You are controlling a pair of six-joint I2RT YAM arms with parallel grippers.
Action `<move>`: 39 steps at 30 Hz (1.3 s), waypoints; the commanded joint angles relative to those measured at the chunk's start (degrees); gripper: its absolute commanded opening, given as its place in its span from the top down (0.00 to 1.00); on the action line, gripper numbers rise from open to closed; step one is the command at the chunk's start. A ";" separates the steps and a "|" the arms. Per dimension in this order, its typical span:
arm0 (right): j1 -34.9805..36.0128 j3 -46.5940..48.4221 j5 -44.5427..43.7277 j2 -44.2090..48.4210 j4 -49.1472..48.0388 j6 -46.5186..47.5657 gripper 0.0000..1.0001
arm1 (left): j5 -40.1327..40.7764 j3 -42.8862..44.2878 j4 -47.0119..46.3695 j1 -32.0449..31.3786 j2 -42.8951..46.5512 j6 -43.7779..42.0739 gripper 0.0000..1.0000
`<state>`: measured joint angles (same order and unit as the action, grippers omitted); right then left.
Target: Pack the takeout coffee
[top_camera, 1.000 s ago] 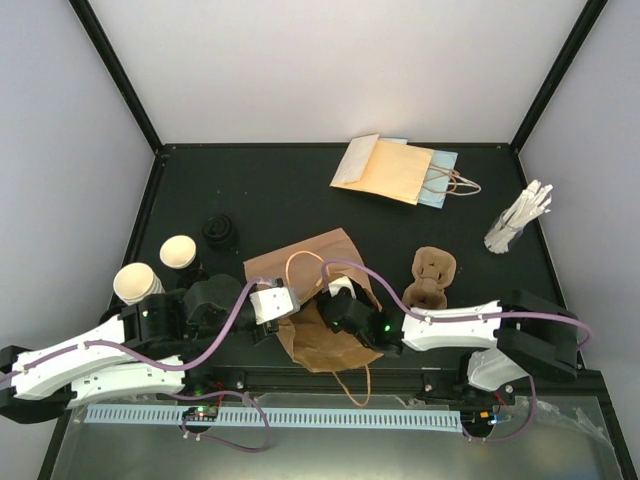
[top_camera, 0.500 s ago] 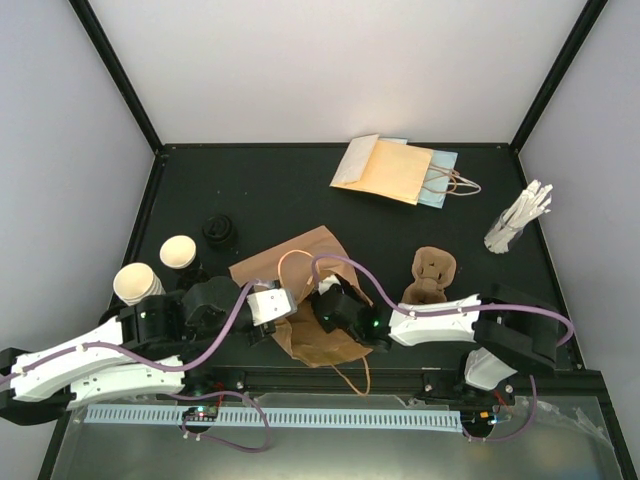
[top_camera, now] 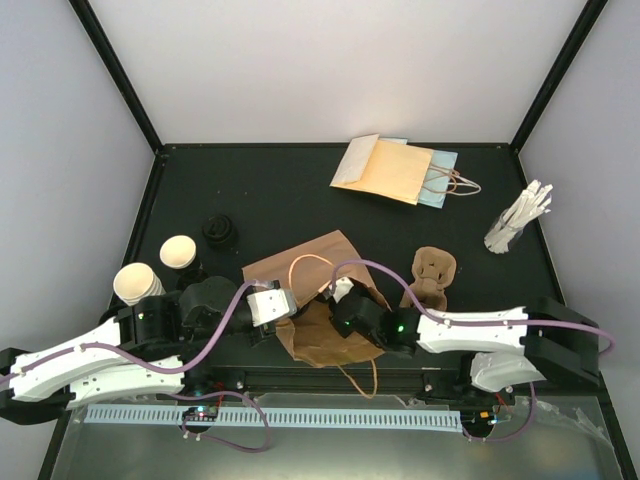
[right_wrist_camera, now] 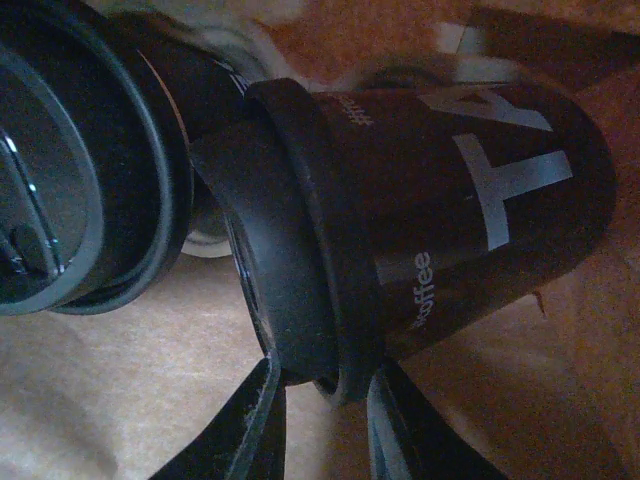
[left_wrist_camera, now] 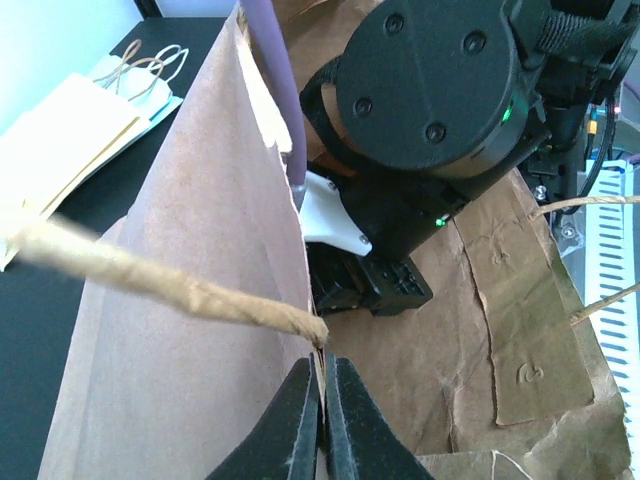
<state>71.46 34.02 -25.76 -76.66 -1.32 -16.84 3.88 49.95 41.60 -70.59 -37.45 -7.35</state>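
Takeout coffee cups (top_camera: 179, 251), 2, are already in the bag while the left pincer (left_wrist_camera: 323, 375) is clamping the brown bag (left_wrist_camera: 170, 330) by its edge and the right pincer (right_wrist_camera: 325, 372), just narrowed, is closing on a lidded cup (right_wrist_camera: 450, 200) inside, grip unconfirmed.

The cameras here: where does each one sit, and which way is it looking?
Top: above and behind, facing down at the table; both arms show.
Left wrist: on the left arm, facing along the paper bag; the left gripper pinches its edge.
Right wrist: inside the bag, facing a lidded cup; its fingers flank the lid.
Shared: top and left wrist both show the bag and the right arm.
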 commanded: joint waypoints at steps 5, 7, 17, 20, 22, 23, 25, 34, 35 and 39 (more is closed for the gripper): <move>0.50 -1.59 1.67 8.56 1.77 0.69 0.92 | -1.29 0.90 -2.43 -0.69 -0.78 -0.43 0.98; 0.52 -1.44 2.22 10.08 3.24 0.52 0.92 | -0.06 0.94 -2.53 -0.69 -1.16 -0.11 0.99; 0.60 0.61 10.39 19.11 12.27 0.14 0.93 | 7.06 1.56 -4.05 -0.60 -3.66 0.32 0.98; 0.64 1.62 13.37 22.26 14.97 0.31 0.93 | 8.38 1.82 -4.53 -0.60 -4.44 -0.19 0.99; 0.67 2.40 15.62 23.86 16.73 0.24 0.93 | 9.57 1.81 -5.07 -0.51 -4.62 -0.41 0.98; 0.69 2.79 16.70 24.90 17.45 0.19 0.93 | 10.03 1.81 -5.31 -0.52 -4.64 -0.70 0.99; 0.69 3.35 18.27 26.69 18.48 -0.01 0.93 | 10.93 1.87 -5.83 -0.42 -4.80 -1.18 0.99; 0.67 7.45 17.14 30.31 22.47 -1.49 0.92 | 11.39 2.69 -7.12 0.39 -6.51 -2.75 0.98; 0.68 8.11 15.99 29.93 23.54 -1.96 0.92 | 11.19 2.81 -7.15 0.39 -6.39 -2.83 0.98; 0.64 10.56 13.25 28.23 27.73 -2.76 0.91 | 11.40 2.53 -7.26 0.47 -5.89 -2.79 0.99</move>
<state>71.92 40.91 -9.13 -47.68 23.31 -18.15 14.39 50.52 35.48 -70.46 -43.83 -9.32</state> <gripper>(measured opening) 0.222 0.019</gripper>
